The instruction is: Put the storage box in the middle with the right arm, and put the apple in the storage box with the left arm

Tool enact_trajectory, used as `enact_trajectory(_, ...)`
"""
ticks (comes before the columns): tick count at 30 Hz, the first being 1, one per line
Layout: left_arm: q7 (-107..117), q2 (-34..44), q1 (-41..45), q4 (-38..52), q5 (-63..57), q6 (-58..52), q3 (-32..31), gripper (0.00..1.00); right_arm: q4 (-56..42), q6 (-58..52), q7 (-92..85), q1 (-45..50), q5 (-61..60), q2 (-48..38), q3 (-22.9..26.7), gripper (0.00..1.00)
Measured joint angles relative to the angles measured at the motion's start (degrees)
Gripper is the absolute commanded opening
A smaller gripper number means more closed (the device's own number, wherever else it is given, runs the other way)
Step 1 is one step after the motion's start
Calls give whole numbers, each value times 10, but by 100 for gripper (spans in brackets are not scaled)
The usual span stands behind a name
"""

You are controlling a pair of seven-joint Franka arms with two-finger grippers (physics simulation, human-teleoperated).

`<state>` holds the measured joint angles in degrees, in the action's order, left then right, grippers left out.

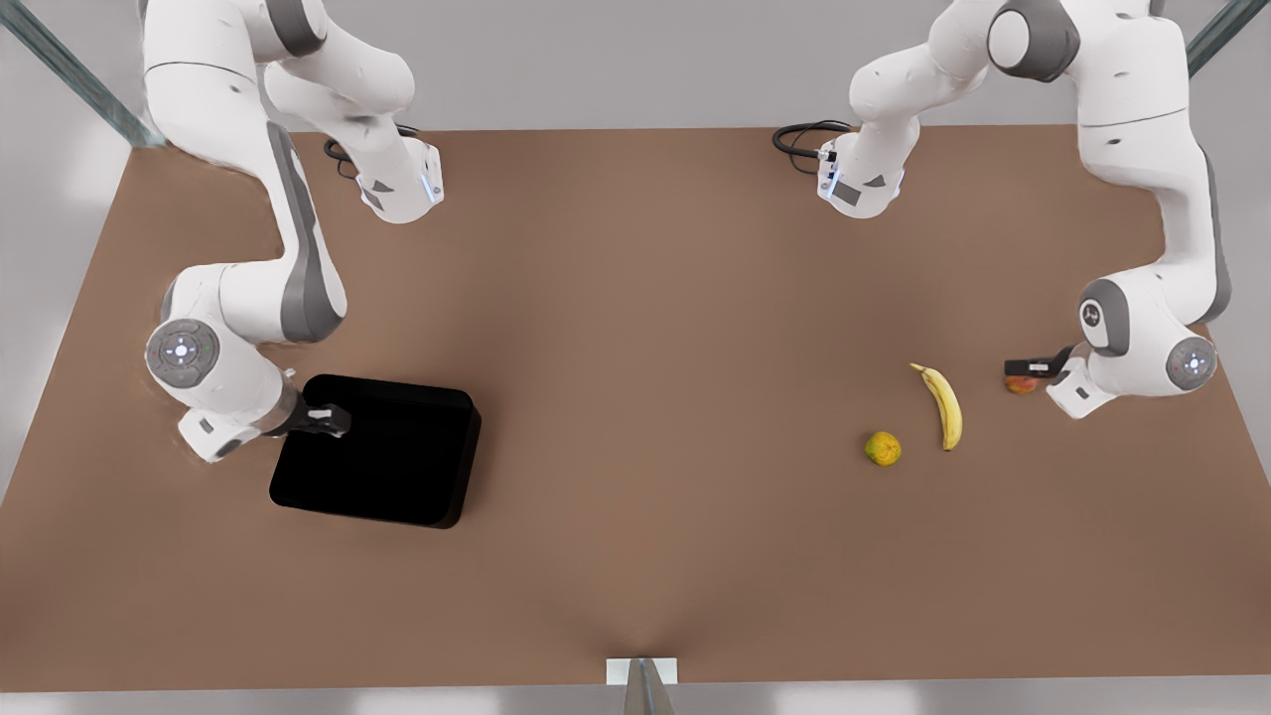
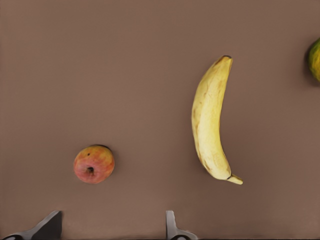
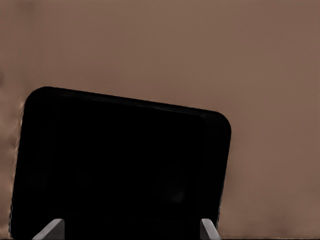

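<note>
Front view, storage box [image 1: 397, 467] on left part of table [image 1: 635, 556]

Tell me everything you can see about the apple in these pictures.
The apple is small and round, red-orange with a yellowish blush, and its dark stem pit faces the left wrist camera. It rests on the brown table, at the front view's right, apart from the banana, which lies between it and the yellow-green fruit. The left gripper hovers over it with its fingers open; I cannot tell whether they touch it.
</note>
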<state>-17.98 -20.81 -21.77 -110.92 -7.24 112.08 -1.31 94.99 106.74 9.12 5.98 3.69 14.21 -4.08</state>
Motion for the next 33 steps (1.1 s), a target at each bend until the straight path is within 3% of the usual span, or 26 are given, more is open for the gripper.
enact_trajectory(2,-3,-13,-6,0,0,2,1,100,20,-8,89,46,-19,-20,-8,100)
enact_trajectory(7,-12,-26,-6,4,0,4,0,100,29,50,340,156,-21,25,-9,100)
enact_trajectory(11,-12,-29,-5,4,0,5,-1,100,30,90,417,186,-23,73,-8,100)
enact_trajectory(14,-17,-29,-2,4,0,6,-1,100,31,106,423,179,-23,80,-8,100)
enact_trajectory(16,-18,-29,-2,5,0,6,-1,100,28,137,316,153,-21,87,-1,100)
enact_trajectory(19,-18,-29,-2,4,-1,6,-1,100,-21,173,275,156,-13,134,0,100)
enact_trajectory(25,-89,-40,-20,1,-12,15,1,100,-16,262,269,153,26,200,12,100)
enact_trajectory(33,-68,-62,-24,6,-52,7,5,99,22,272,193,119,38,193,25,100)
